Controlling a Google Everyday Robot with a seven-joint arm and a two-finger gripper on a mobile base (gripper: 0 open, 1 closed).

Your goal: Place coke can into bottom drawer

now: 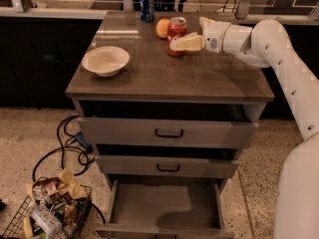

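The coke can [176, 31], red with a silver top, stands upright at the back of the cabinet top. My gripper [186, 33] reaches in from the right at can height, open. Its near finger [188, 43] crosses in front of the can's lower right side, and the other finger [204, 21] sits behind and to the right. I cannot tell whether the fingers touch the can. The bottom drawer [164, 203] is pulled out near the floor and holds nothing.
An orange fruit [162, 28] sits just left of the can, a blue soda can [146, 4] stands at the back edge, and a white bowl [105, 59] is at the left. Two upper drawers [168, 132] are shut. A wire basket of trash [47, 210] and cables [70, 143] lie on the floor at left.
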